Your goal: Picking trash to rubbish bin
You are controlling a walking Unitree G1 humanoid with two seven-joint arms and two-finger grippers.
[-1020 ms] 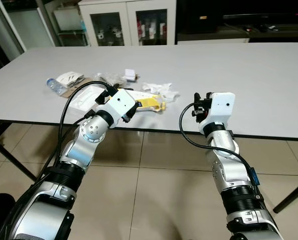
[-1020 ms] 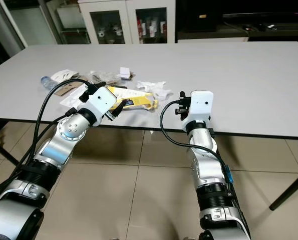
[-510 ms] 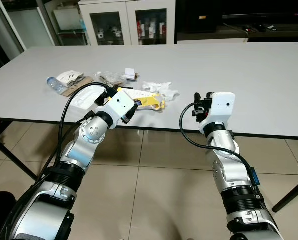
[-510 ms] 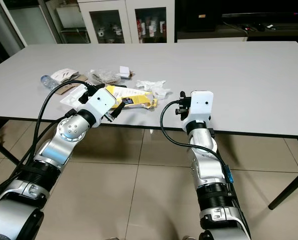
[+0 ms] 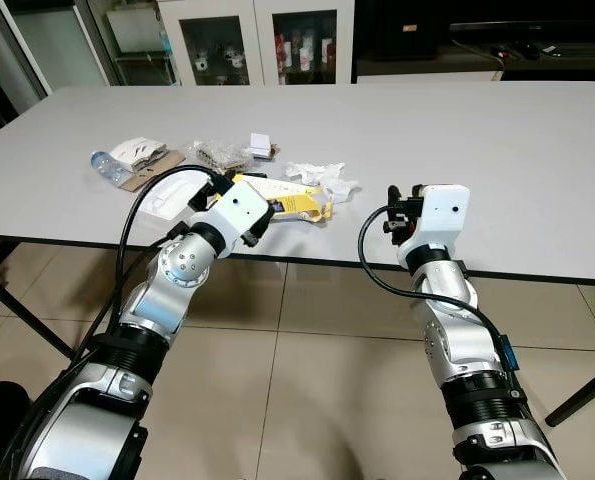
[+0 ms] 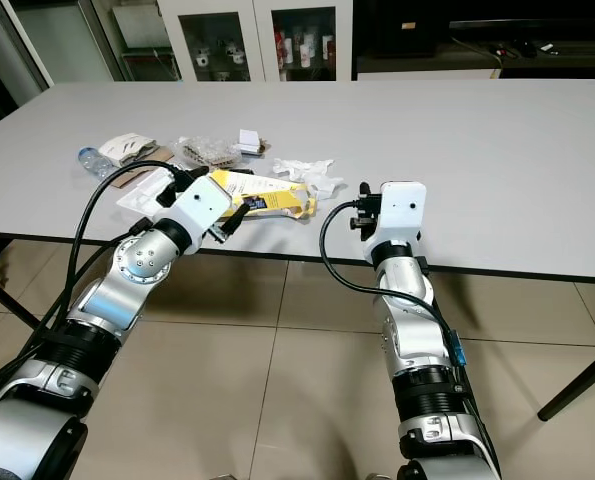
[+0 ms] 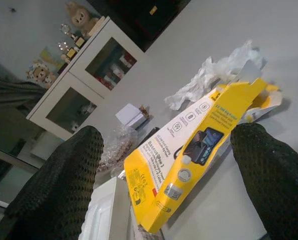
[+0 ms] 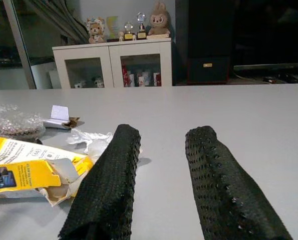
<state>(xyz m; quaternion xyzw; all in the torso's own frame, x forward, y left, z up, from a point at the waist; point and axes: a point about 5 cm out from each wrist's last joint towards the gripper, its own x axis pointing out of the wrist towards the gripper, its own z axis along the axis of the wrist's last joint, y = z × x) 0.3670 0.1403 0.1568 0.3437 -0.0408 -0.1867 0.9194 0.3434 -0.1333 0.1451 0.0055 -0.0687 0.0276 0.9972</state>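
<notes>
Facing yellow box [image 7: 189,165], left tool [image 7: 169,175]

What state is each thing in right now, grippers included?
Left gripper: open, facing the box.
Right gripper: open, empty, near the table edge.
Yellow box: lying flat, end flap open.
White wrapper: crumpled, beside the box.
Bottle: lying on its side.
Clear bag: crumpled on the table.
Cabinet: glass doors shut.
</notes>
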